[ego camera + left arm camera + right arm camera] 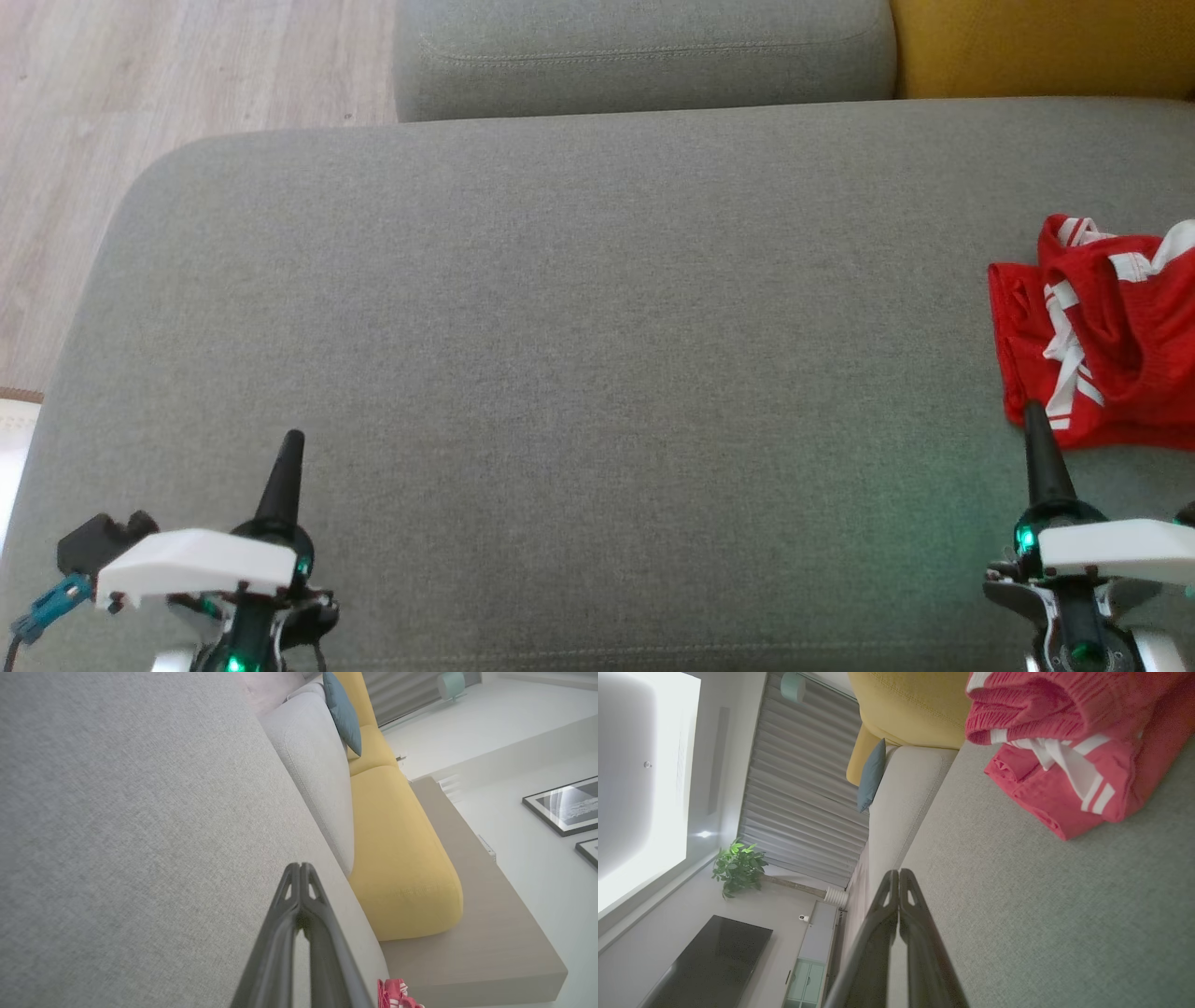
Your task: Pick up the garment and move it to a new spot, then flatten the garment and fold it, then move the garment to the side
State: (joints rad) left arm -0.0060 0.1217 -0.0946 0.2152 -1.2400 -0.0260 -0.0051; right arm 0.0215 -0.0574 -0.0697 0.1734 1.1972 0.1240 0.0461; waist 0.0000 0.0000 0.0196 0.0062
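Just past the closed, empty right tool point(1033, 413) lies the garment point(1116, 350); left tool point(293, 439) likewise closed.

Head camera looked forward and steeply down from above onto grey seat cushion point(560, 327), both wrist cameras sat low and close over the same cushion, rolled sideways, facing toward the backrest point(644, 56), red garment point(1102, 345) was common to all three views.
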